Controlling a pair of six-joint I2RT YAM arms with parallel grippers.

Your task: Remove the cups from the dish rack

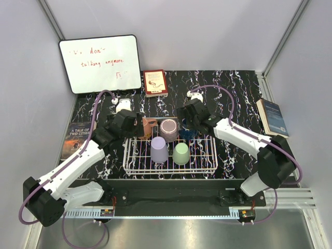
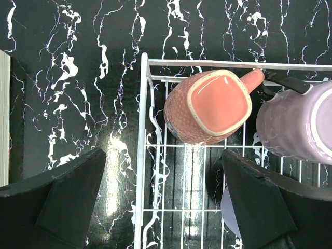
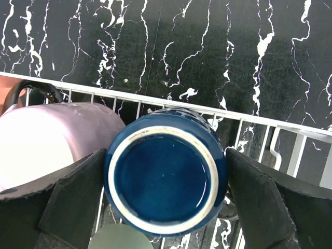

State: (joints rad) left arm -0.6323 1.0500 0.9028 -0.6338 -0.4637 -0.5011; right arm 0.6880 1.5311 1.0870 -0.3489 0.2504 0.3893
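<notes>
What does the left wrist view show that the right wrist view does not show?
Only left wrist: the terracotta cup with its whole base, the open left claw. Only right wrist: the dark blue cup inside the open right claw, a light green cup, only its edge. Both: the mauve cup, the dish rack, the marbled table.

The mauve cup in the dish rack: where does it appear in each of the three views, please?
Top external: the mauve cup sits at the back middle of the dish rack, between the terracotta cup and the dark blue cup.
Left wrist: the mauve cup is at the right edge, beside the terracotta cup.
Right wrist: it is at the left, beside the dark blue cup.
Shared landmark: the rack's white wire rim.
</notes>
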